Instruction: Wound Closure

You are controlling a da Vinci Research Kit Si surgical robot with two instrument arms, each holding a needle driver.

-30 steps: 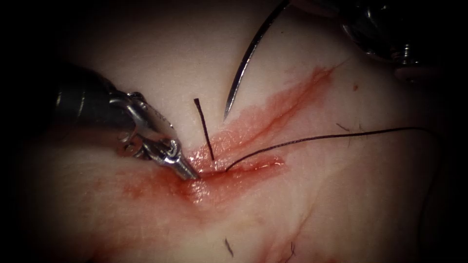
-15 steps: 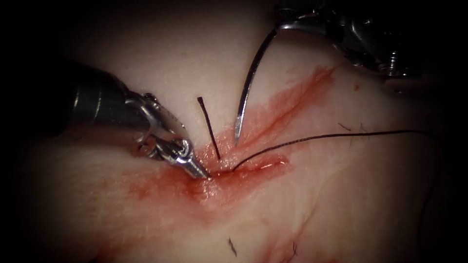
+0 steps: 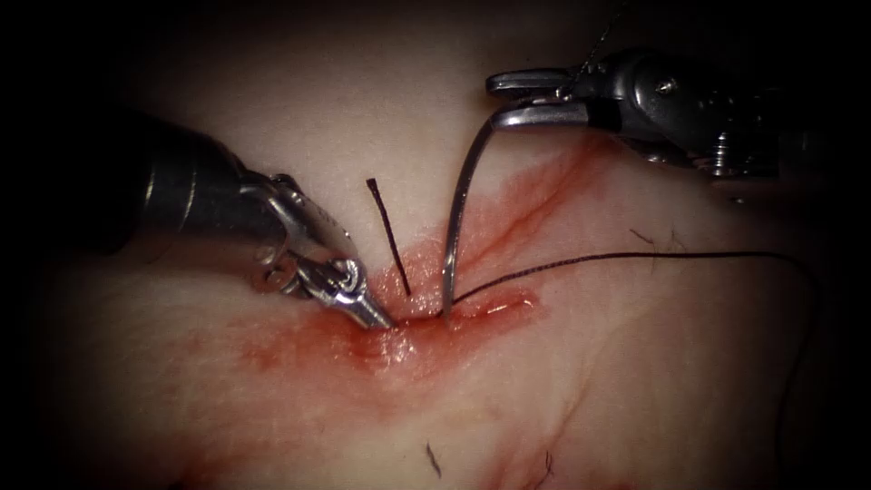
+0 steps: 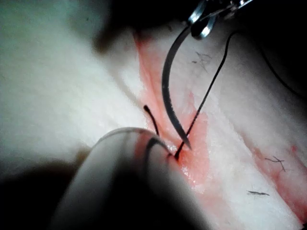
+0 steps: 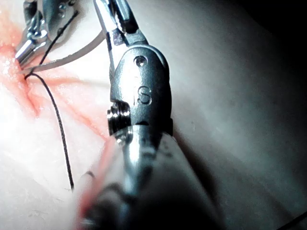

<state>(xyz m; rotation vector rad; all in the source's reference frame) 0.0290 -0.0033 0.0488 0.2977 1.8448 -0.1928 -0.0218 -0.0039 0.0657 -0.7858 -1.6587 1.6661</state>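
Endoscope view: right tool [image 3: 508,98], upper right, is gripping the needle [image 3: 456,213] near its tail, lowering its tip to the cut [image 3: 472,304] at centre; left tool [image 3: 376,318], jaws closed, is pressing tissue [image 3: 635,381] beside it; entry wants to be square.

"S" on right end effector [image 5: 115,21]

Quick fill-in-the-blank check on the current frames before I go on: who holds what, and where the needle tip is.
1. The needle is held near its blunt end by the ____ arm's tool.
2. The needle's tip sits at the ____ in the tissue.
3. The left arm's tool has its tip pressed on the ____, holding no needle.
4. The long thread runs from the cut toward the endoscope view's ____.

Missing words: right; cut; tissue; right
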